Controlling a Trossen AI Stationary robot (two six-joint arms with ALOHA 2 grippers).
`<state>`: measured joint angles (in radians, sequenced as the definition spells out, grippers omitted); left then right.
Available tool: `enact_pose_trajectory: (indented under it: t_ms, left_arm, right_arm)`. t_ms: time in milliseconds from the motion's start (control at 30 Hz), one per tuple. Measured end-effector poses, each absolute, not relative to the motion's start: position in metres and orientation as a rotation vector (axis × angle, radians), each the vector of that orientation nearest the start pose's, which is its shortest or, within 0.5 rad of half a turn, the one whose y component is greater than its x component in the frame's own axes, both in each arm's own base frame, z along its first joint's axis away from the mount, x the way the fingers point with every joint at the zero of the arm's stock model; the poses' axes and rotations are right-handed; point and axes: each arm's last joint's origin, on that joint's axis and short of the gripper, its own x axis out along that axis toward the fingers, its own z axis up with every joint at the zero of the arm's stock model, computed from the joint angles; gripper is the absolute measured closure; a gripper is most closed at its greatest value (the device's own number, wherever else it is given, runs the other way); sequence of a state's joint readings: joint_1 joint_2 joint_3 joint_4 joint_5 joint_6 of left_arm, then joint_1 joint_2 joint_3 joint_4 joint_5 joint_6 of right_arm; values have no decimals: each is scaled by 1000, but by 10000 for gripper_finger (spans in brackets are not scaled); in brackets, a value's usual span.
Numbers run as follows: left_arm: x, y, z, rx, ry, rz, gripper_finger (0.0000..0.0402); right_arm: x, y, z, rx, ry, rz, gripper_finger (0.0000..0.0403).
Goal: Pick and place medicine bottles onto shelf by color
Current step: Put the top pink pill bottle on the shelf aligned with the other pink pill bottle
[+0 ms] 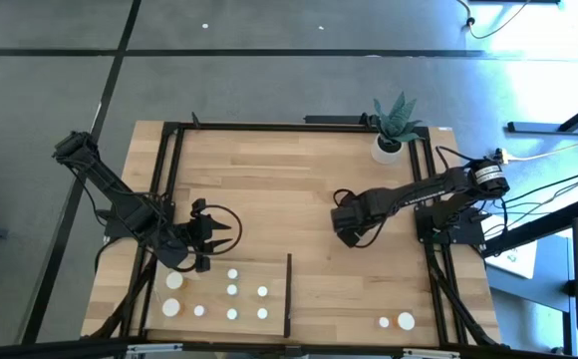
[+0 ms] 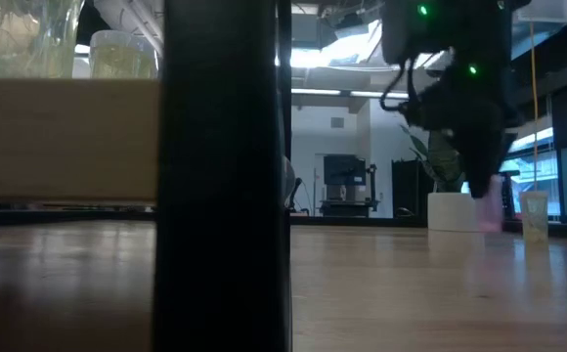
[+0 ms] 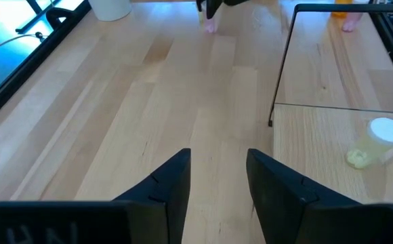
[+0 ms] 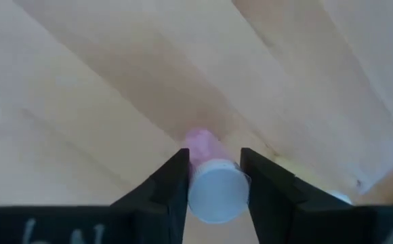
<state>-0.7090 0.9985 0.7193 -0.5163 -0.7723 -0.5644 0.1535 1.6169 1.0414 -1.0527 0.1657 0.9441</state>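
right gripper [image 4: 212, 177]: over the middle of the tabletop [image 1: 299, 189], fingers clamped on a pink medicine bottle [image 4: 210, 177] with a white cap facing the wrist camera; the bottle's pink body points past the fingertips toward the wood.
pink bottle, low view: it hangs under the dark gripper [image 2: 486, 191], with a gap between it and the table.
left gripper [image 3: 217, 173]: at the table's left side, just beyond the far edge of the shelf [image 1: 269, 274]; fingers apart with nothing between them, only bare wood ahead.
shelf: pale panel on the side of the left gripper nearer the front table edge, its thin black upright strip [image 1: 288, 294] on the edge toward the right arm.
bottles on the shelf: several white caps [image 1: 232, 290] in loose rows, two larger ones [image 1: 173, 281] closest to the left gripper.
green bottle [image 3: 381, 139]: on the shelf, off to the side of the left fingers, white cap up.
loose bottles: two white caps [image 1: 397, 321] on the tabletop, well apart from the right gripper, near the front edge.
potted plant [image 1: 393, 128]: white pot at the far corner, behind the right arm.
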Motion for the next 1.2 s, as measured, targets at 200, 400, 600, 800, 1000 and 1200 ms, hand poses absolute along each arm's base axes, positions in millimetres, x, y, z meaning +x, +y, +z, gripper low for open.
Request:
enact_pose_trajectory:
  t_ms: [200,400,600,800,1000,1200]
  left_arm:
    - [158,-109,252,-11,541,218,265]
    - [158,-109,252,-6,546,219,266]
    - [158,-109,252,-6,545,220,266]
    - [158,-109,252,-8,545,220,264]
    - [158,-109,252,-8,545,220,266]
    - [158,-108,252,1,528,247,266]
  right_arm:
    - [282,37,221,434,1327,-700,277]
    - [305,33,267,381,1190,-610,277]
    - [340,23,292,280,1135,-528,277]
    - [388,14,297,185,1133,-420,277]
    - [428,7,294,106,1146,-324,277]
    - [453,5,275,62,1186,-217,277]
